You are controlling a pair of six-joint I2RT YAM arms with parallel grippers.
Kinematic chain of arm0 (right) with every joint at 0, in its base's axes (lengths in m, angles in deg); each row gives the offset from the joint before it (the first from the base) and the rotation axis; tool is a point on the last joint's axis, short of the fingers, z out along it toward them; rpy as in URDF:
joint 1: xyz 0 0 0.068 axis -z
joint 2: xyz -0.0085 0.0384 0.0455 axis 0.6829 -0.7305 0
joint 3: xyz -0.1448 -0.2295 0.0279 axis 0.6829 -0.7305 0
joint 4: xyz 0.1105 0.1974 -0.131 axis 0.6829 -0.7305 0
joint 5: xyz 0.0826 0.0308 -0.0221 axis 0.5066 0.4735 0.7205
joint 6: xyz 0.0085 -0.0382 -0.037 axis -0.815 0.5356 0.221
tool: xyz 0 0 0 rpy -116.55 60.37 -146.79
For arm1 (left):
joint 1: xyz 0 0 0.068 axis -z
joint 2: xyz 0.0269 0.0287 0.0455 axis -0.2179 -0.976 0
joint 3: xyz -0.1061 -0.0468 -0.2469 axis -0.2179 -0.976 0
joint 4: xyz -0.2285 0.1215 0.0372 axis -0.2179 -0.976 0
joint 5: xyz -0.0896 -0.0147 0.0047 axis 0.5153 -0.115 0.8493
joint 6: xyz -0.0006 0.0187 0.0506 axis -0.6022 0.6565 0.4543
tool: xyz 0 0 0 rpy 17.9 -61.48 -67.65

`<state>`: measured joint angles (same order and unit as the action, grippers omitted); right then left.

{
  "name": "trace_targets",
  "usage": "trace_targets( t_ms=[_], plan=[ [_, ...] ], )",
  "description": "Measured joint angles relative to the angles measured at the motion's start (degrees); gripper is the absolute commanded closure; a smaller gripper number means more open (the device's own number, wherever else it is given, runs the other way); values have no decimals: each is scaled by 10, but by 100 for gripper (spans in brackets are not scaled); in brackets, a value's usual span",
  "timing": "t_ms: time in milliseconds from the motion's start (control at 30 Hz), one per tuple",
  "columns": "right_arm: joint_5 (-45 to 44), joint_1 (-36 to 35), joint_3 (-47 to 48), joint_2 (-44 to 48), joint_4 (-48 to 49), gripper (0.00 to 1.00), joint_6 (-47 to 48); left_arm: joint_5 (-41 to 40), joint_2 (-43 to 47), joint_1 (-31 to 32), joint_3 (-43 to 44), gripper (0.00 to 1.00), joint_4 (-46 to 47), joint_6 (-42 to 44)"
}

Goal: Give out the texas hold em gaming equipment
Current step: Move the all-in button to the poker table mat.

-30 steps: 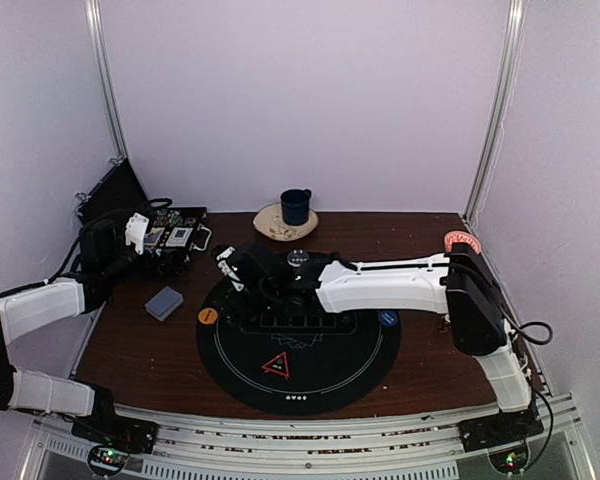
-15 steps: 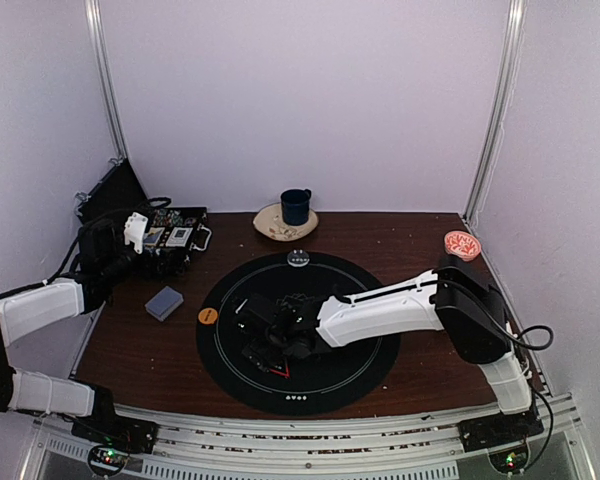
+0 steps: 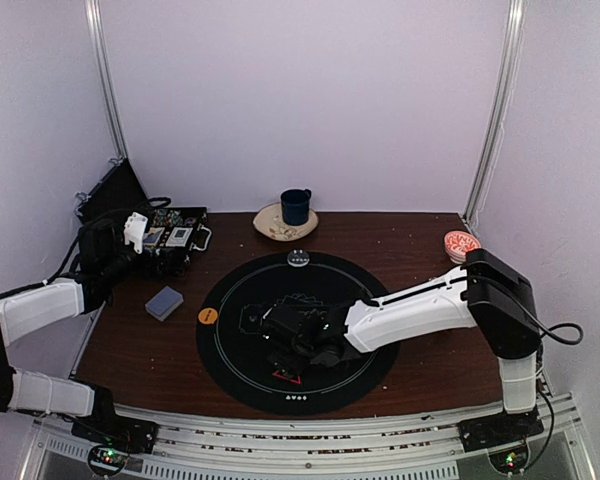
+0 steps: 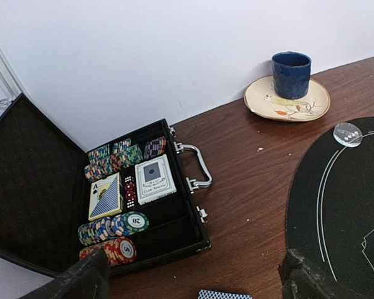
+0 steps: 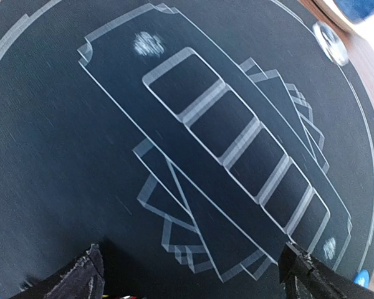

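Right gripper (image 5: 193, 277) has pulled back toward the mat's (image 3: 380, 360) near edge, jaws wide, perhaps above the triangle marker (image 3: 285, 376). Left gripper (image 4: 193, 281), wide too, hangs by the cards (image 3: 164, 302) at the table's (image 3: 130, 350) left edge.

- Top camera looked down from high behind.
- Left wrist camera faced the back wall (image 4: 174, 50).
- Right wrist camera sat close over the black mat (image 5: 50, 156) all views shared.

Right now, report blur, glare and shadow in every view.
Top external: soft and grainy, the right gripper merging with the black mat. Left wrist: sharp on the open case, own fingers blurred. Right wrist: mat lines slightly smeared, far corner washed out.
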<state>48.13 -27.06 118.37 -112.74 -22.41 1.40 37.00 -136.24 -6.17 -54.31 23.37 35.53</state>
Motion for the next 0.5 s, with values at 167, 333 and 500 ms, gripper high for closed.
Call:
trace_targets(
  t_ms=[167,333,500],
  plan=[
    [-10,0,-48,37,-9,0,-8,-1,0,0,0,2,0,0],
    [-43,-1,-61,55,-27,0,-8,-1,0,0,0,2,0,0],
    [-108,-1,-61,89,-24,0,-8,-3,0,0,0,2,0,0]
  ],
)
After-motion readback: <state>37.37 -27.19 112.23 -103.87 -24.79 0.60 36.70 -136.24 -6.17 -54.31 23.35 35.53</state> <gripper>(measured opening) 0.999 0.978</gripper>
